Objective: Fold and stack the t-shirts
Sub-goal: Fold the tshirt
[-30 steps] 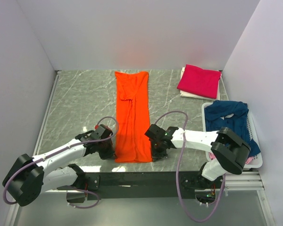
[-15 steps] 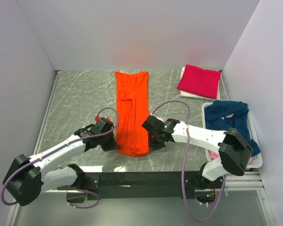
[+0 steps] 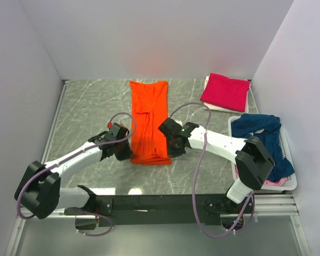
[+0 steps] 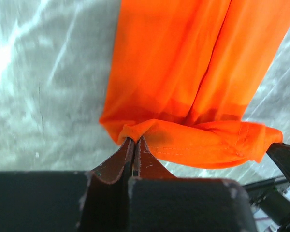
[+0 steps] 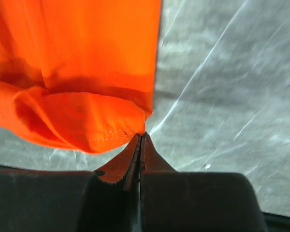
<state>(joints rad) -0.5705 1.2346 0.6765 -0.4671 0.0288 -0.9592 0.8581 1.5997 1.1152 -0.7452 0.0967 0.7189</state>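
Left claw (image 3: 127, 153) and right claw (image 3: 169, 149) are each clamped on a near corner of the orange t-shirt (image 3: 149, 114). It lies as a long narrow strip down the middle of the desk (image 3: 85, 106), its far end almost at the back edge. The near hem is raised off the marble and bunched between the two claws.

Bare desk lies open to the left of the strip as far as the side wall. A narrower bare band lies to its right, and another runs in front of the hem along the near edge.

Only the wrist views show the pinch itself. At the left claw (image 4: 134, 140) the fingers are closed on a fold of the orange t-shirt (image 4: 183, 72), with the stitched hem sagging to the right. At the right claw (image 5: 141, 136) the tips meet on a hem corner of the orange t-shirt (image 5: 87, 48).

Only the top view shows the rest. A white basket (image 3: 291, 186) sits at the right edge and holds a heaped navy blue t-shirt (image 3: 256, 128) and a scrap of pale pink cloth (image 3: 274, 182) at its near corner. Just beyond it, outside the basket, a folded magenta t-shirt (image 3: 225, 90) rests on a pale folded piece (image 3: 215, 107).
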